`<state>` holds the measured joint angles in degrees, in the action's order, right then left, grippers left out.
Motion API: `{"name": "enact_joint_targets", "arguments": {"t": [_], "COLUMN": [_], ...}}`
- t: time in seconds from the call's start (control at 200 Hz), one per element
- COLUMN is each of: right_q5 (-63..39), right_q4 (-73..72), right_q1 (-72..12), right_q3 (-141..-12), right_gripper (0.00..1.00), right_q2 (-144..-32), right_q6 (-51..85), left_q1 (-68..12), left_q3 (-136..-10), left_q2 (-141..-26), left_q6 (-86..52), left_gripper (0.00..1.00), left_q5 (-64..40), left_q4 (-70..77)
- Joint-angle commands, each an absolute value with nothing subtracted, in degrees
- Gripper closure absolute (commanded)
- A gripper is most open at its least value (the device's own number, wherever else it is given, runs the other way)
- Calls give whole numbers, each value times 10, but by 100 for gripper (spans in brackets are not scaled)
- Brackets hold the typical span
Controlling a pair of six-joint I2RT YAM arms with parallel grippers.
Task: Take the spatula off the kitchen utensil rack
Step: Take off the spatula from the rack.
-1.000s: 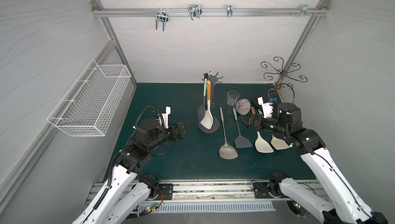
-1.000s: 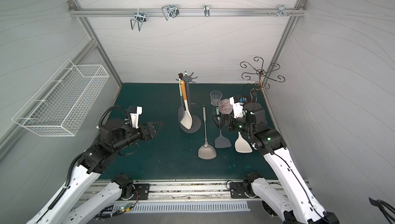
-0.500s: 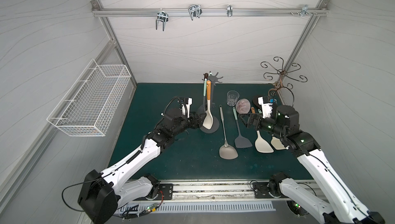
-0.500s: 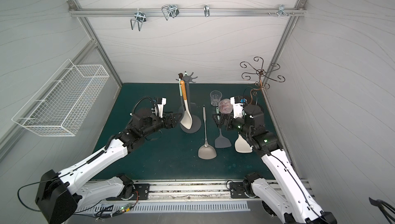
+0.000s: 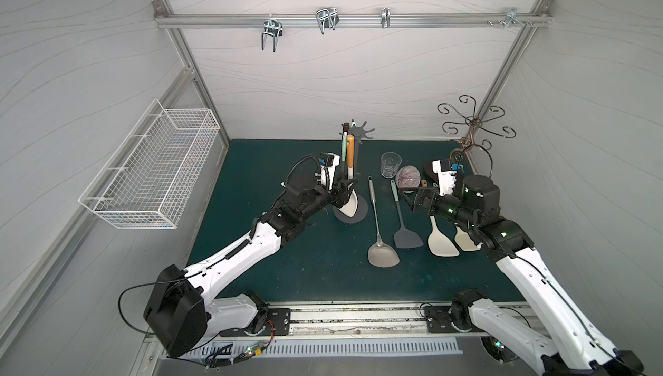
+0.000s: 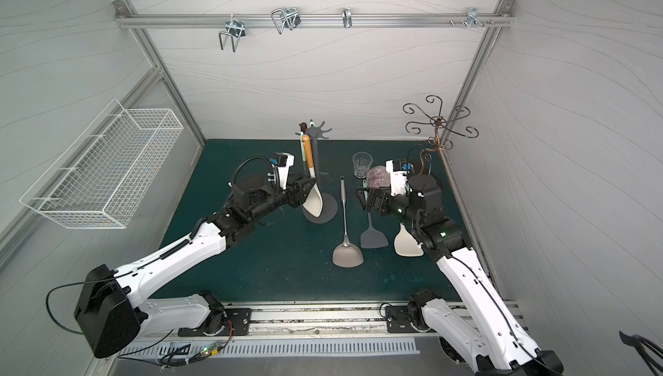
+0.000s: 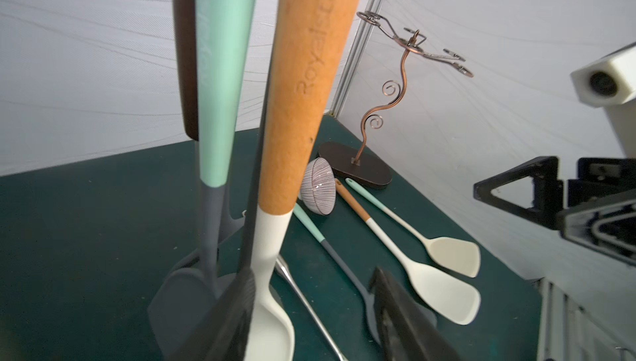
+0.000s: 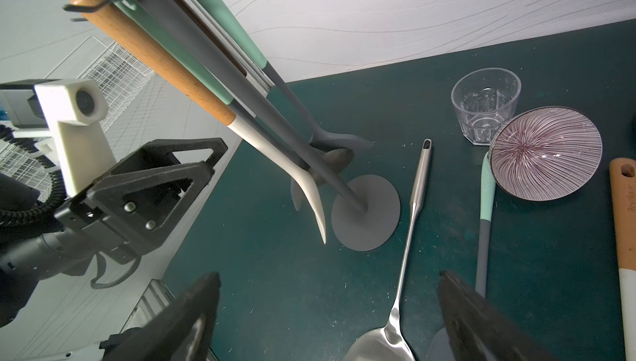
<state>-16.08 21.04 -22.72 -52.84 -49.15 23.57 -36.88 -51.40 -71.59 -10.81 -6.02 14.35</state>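
My left hand (image 7: 311,273) sat low by the rack (image 5: 360,210), fingers half spread either side of the spatula (image 7: 303,101), not pinching: one finger just beside its cream neck, a clear gap to the other. The spatula hung from the rack's crown. My right hand (image 5: 412,202) hovered, spread wide, above the steel turner (image 5: 383,257) on the table (image 5: 287,277).

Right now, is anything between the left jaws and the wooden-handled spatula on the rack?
Nothing visible. The left gripper straddles the spatula at its white neck. The mint-handled spatula hangs beside it on the kitchen utensil rack.
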Motion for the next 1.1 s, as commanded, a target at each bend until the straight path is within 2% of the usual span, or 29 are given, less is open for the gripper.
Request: {"name": "enact_joint_targets", "arguments": {"t": [0.0,0.17,0.36,0.615,0.69,0.805,0.86,1.096], "right_q5": [-161,-161,-163,-163,-165,-167,-169,-169], "right_q4": [194,193,195,199,199,198,197,196], "right_q1": [-224,-224,-223,-224,-223,-224,-224,-223], "right_q3": [-525,-524,-524,-525,-524,-522,-521,-519], "right_gripper": [1,1,1,1,1,1,1,1], "right_q2": [-496,-498,-499,-496,-495,-495,-495,-491], "right_q6": [229,227,224,221,221,220,220,219], "left_q1": [-369,-369,-370,-370,-369,-369,-370,-370], "left_q3": [-548,-557,-573,-589,-584,-572,-576,-578], "left_q2": [-731,-747,-773,-801,-799,-800,-804,-800], "left_q6": [-67,-46,-29,-14,-14,-8,-3,-5], "left_gripper": [48,51,61,67,67,59,59,73], "left_q5": [-52,-41,-44,-33,-25,-13,-13,-23], "left_q4": [187,197,209,227,235,269,271,272]}}
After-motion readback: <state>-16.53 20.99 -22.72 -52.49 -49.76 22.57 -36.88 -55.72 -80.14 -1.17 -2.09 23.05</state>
